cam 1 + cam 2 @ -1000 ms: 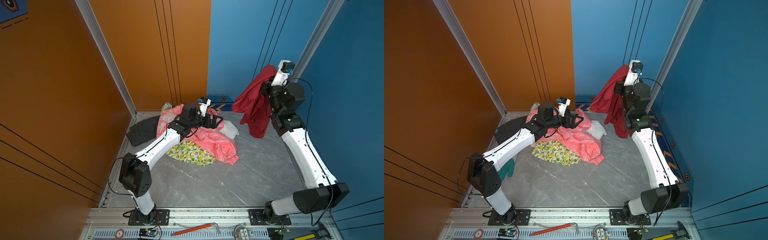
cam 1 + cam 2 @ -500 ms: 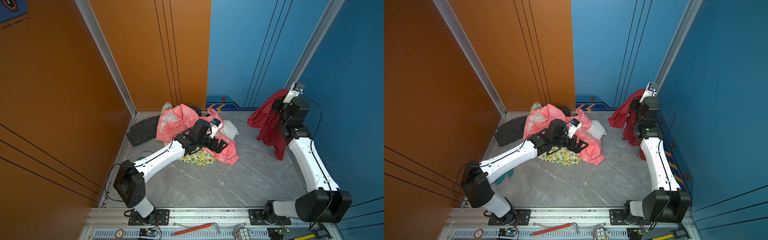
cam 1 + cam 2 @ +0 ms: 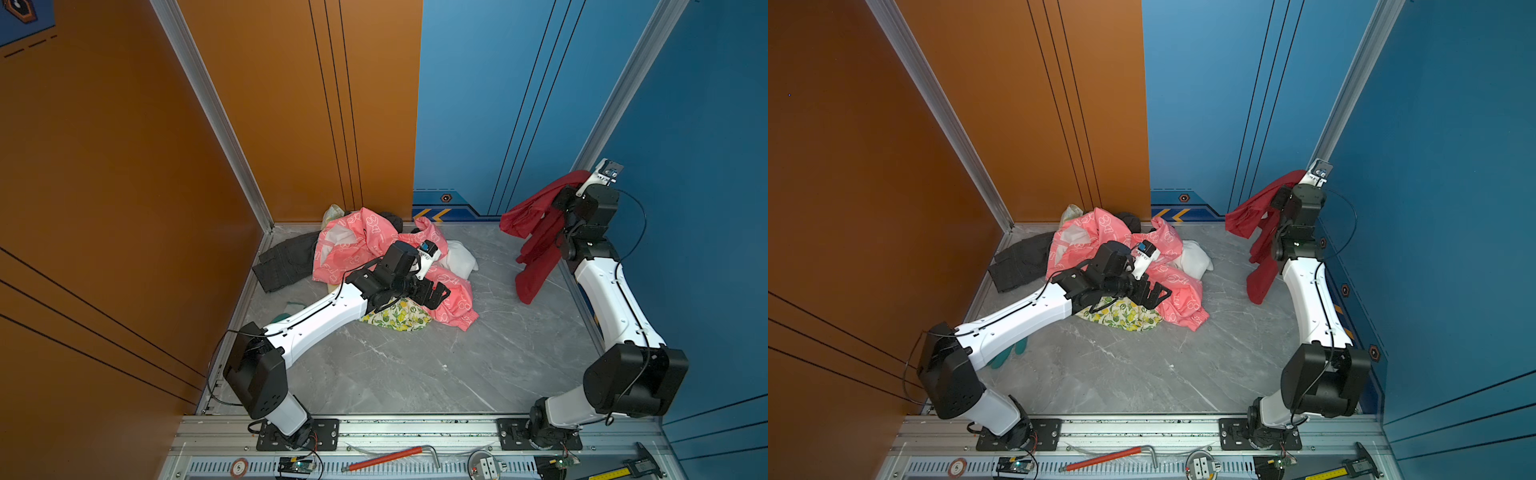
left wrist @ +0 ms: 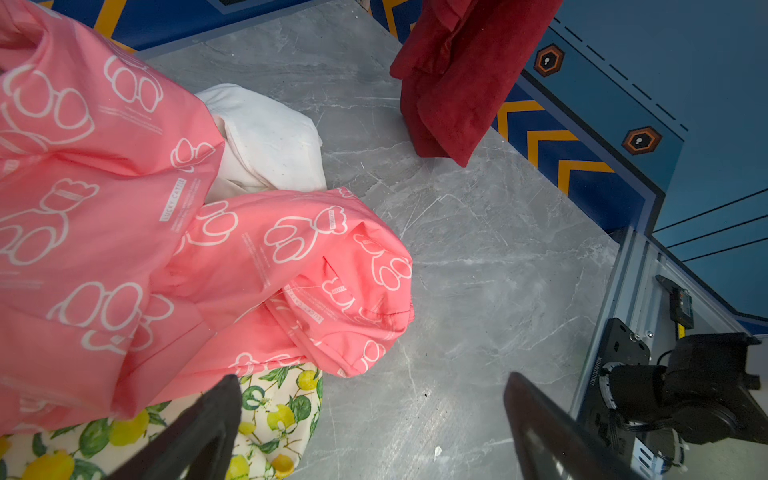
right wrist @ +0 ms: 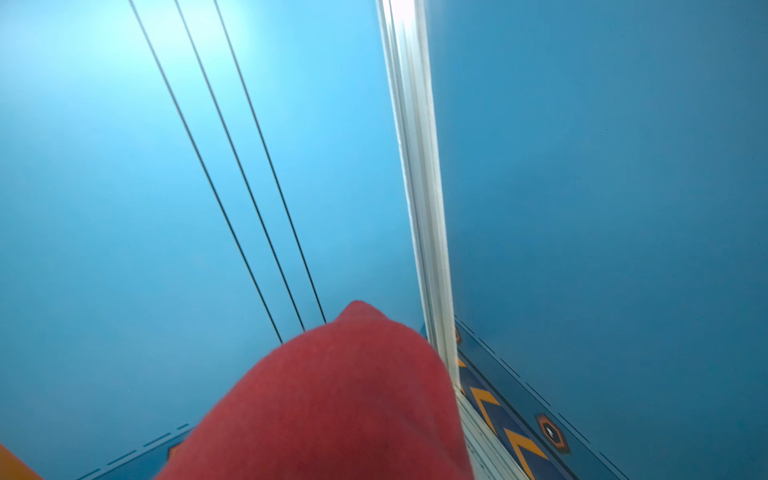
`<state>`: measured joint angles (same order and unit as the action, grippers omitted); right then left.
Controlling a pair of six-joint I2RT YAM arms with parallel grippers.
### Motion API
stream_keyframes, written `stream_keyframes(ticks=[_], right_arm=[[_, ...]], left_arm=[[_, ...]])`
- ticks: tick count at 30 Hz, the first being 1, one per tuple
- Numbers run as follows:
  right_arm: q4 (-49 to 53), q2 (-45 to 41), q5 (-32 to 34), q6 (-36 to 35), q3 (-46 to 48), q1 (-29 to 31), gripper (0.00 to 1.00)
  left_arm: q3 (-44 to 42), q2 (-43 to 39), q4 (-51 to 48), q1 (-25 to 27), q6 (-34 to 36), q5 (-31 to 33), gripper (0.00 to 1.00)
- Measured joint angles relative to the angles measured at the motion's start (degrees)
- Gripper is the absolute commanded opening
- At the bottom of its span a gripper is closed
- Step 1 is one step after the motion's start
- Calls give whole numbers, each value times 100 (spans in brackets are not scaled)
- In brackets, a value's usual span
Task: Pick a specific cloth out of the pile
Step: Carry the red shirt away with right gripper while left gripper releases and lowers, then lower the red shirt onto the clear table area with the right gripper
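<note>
Left arm: base at the near left corner, long link lying low and reaching toward the far middle, wrist bent over the near side of the pile (image 3: 374, 253). Left end effector (image 3: 432, 294) points right, low over the desk (image 3: 415, 374), above the lemon-print fabric (image 3: 397, 319) and just beside the near fold of the pink jacket (image 3: 357, 241). In the left wrist view its jaws stand wide apart with nothing between them. One finger (image 4: 208, 424) is over the lemon print, the other over bare desk.

Right arm: base at the near right corner, long link rising steeply toward the far right, wrist folded back on itself and held high, close to the blue wall (image 3: 685, 124). Right end effector (image 3: 559, 201) is closed on the cloth (image 3: 536, 245), its fingertips buried in the fabric. In the right wrist view the red fabric covers them entirely.

Cloth: plain dark red, hanging from the right end effector in a long loose fold at the far right, lifted out of the pile and well apart from it. Cannot tell whether its lower end touches the desk.

Pile: at the far middle of the desk, with the pink jacket on top. A white piece (image 3: 459, 261) lies on its right side and a dark grey garment (image 3: 286, 262) on its left.
</note>
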<state>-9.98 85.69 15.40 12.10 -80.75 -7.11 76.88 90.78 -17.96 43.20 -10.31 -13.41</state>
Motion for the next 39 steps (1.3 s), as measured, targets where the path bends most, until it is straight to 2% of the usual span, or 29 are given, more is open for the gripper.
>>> stream_keyframes(ticks=[6,14,21,30,39], right_arm=[[-83,-413,214,39,1416,-114,0],[240,-693,584,-203,2057,-59,0],[815,-619,761,-330,2216,61,0],[1906,396,809,-413,1851,87,0],[2457,949,1239,-1023,1475,271,0]], left_arm=[[-2,0,-17,4,0,22,99],[-2,-2,-17,-50,-111,20,100],[-4,-15,-13,-105,-219,15,100],[-166,-243,120,-380,-503,-31,100],[-264,-306,275,-632,-651,-33,99]])
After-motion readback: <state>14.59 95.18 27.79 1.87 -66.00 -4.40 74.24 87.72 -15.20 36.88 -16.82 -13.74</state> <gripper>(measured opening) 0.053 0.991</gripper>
